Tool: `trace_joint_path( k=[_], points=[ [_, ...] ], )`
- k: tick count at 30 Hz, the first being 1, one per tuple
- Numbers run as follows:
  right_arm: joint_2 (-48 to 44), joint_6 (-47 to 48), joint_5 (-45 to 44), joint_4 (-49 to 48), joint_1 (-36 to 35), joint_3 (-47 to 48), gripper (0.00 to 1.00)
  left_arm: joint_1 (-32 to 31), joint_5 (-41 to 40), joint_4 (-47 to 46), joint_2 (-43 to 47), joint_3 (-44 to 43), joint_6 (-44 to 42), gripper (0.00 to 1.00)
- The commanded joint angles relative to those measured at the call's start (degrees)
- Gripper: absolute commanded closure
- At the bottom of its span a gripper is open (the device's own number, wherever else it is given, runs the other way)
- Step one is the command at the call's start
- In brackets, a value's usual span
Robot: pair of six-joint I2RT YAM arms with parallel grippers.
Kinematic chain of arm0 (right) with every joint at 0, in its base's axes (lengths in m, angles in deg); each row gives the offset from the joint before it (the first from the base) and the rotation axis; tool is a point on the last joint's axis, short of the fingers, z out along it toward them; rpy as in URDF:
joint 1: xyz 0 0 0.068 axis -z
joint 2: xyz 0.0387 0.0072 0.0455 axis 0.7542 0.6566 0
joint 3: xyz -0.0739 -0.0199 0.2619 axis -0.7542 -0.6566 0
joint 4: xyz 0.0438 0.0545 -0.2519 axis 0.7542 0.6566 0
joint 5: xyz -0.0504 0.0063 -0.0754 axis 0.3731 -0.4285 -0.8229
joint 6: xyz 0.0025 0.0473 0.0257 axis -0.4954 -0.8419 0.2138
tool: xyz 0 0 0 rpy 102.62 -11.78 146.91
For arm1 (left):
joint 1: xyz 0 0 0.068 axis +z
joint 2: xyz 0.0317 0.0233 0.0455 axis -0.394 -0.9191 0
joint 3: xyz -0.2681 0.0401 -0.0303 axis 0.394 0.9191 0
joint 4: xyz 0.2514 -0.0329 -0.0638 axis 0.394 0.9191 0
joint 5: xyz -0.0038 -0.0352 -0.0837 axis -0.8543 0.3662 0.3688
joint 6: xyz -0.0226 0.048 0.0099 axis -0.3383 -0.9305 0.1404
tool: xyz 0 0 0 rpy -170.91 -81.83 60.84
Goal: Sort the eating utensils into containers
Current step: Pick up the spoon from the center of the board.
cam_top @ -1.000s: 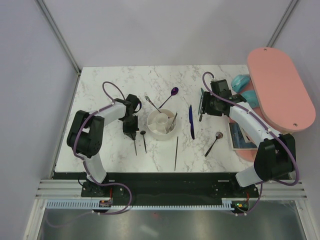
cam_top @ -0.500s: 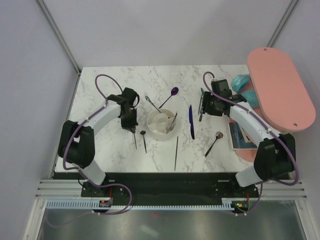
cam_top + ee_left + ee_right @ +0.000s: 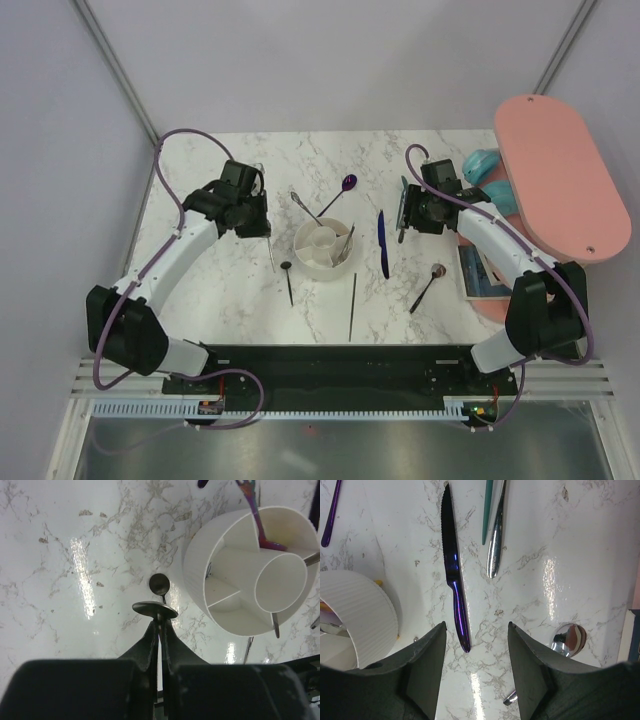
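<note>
My left gripper is shut on the handle of a black spoon, held above the table left of the white round holder. The holder has an iridescent utensil and silver ones in its ring sections. A second black spoon lies on the table below, also in the left wrist view. My right gripper is open and empty, well above the table, to the right of the blue-purple knife lying right of the holder. A silver spoon lies to its right.
A black stick, a purple spoon and a silver utensil lie around the holder. A teal-handled and a silver utensil lie beyond the knife. The pink oval board and a blue box stand at the right.
My left arm has stretched out and carried the black spoon up and back-left, away from the front of the holder. The right arm has not moved.
</note>
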Motion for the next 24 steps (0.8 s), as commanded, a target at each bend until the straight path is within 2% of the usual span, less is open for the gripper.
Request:
trace_joint_path(
  k=[1, 15, 24],
  points=[
    [0.5, -1.3, 0.5, -0.1, 0.3, 0.8, 0.41, -0.6, 1.7, -7.8, 1.6, -1.2, -2.4, 0.98],
    [0.9, -1.6, 0.5, 0.6, 0.5, 1.0, 0.41, -2.6, 0.9, -21.4, -4.4, -3.5, -4.5, 0.98],
    [2.6, -1.5, 2.4, 1.2, 0.6, 2.9, 0.41, -4.7, 1.3, -23.5, -8.3, -7.6, -6.9, 0.98]
  ],
)
